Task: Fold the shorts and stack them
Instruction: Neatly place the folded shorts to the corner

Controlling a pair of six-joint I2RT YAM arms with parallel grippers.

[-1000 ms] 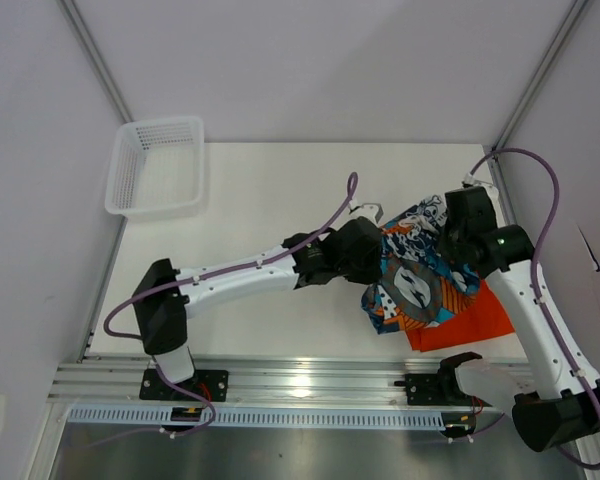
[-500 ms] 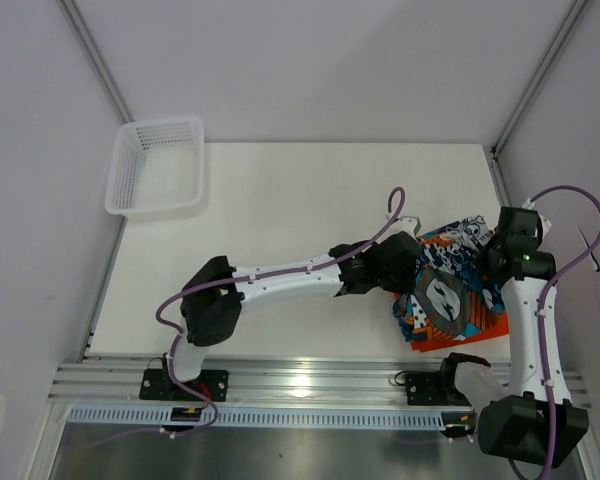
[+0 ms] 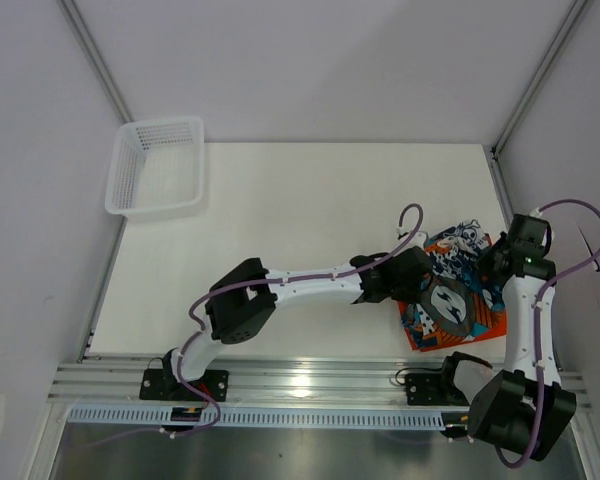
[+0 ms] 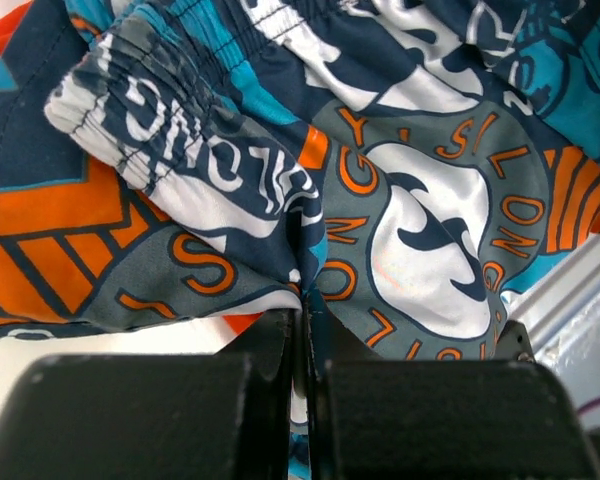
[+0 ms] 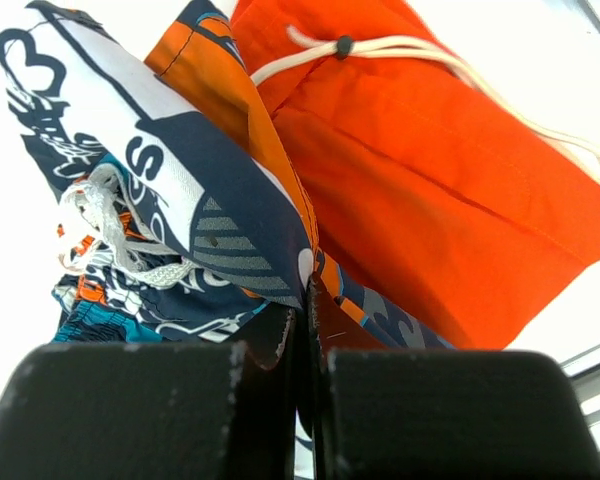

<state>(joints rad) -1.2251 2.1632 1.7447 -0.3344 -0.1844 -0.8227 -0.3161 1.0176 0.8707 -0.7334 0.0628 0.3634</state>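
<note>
1. Blue, orange and white patterned shorts (image 3: 448, 295) are pinched at two places. The left gripper (image 4: 305, 305) has its fingers closed tight on a fold just left of the round emblem (image 4: 430, 240), and the right gripper (image 5: 305, 318) is closed tight on a hem edge.
2. They lie over the plain orange shorts (image 5: 430, 200) at the table's (image 3: 280, 220) near right corner.
3. Since a second ago, both arms have carried them nearer and rightward.
4. "LONG" reads around the emblem.

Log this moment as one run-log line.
step: stacking | left gripper: shut on patterned shorts | right gripper: shut on patterned shorts | patterned shorts: over orange shorts, table's right near corner
</note>
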